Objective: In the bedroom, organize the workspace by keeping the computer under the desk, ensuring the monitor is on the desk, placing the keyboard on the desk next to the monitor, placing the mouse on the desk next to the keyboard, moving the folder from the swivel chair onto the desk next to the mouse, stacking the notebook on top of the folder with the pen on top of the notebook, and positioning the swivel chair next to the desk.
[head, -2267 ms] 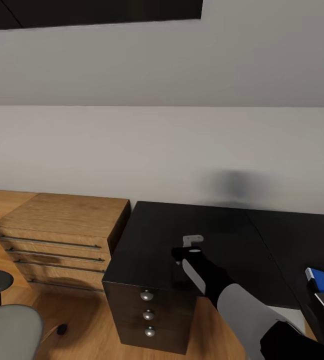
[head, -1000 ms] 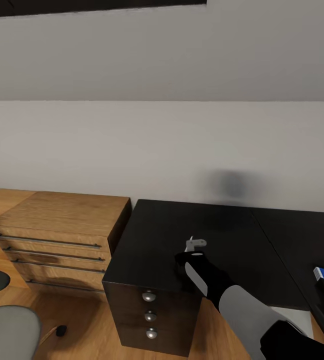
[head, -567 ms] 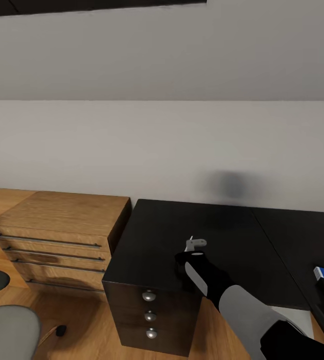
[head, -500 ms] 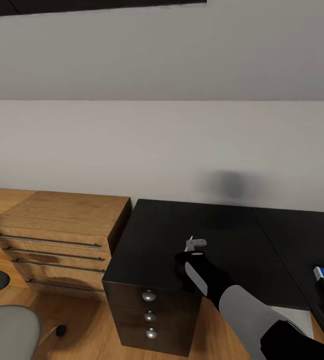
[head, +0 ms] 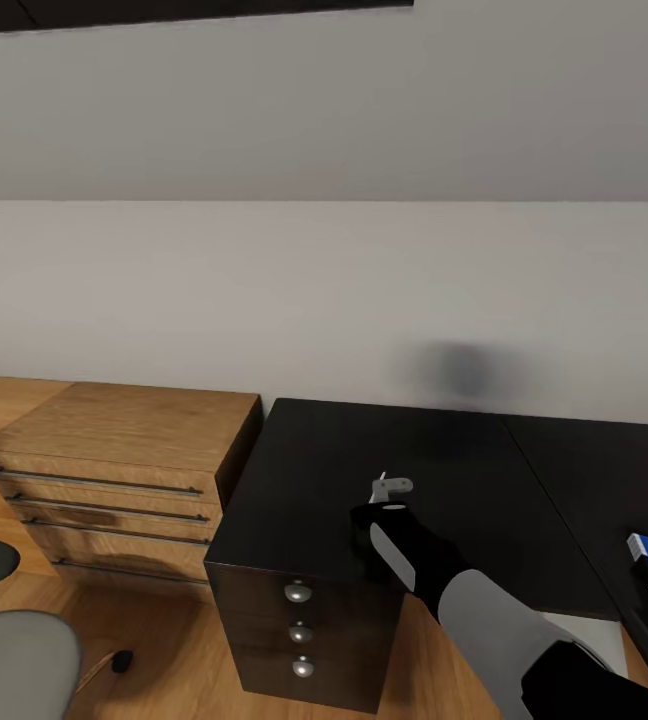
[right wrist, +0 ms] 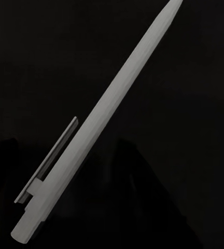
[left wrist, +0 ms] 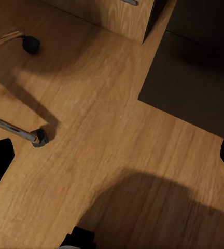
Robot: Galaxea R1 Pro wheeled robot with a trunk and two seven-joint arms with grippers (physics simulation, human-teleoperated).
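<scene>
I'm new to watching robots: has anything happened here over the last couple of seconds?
The head camera shifted slightly early on, so everything slid in the picture. The right gripper held the pen a little off the desk. For the last second nothing has moved.

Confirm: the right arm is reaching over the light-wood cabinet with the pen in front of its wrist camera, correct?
Not quite. The head view shows the right arm over the black desk, not the cabinet, which stands beside it. The pen does show in the right wrist view.
</scene>
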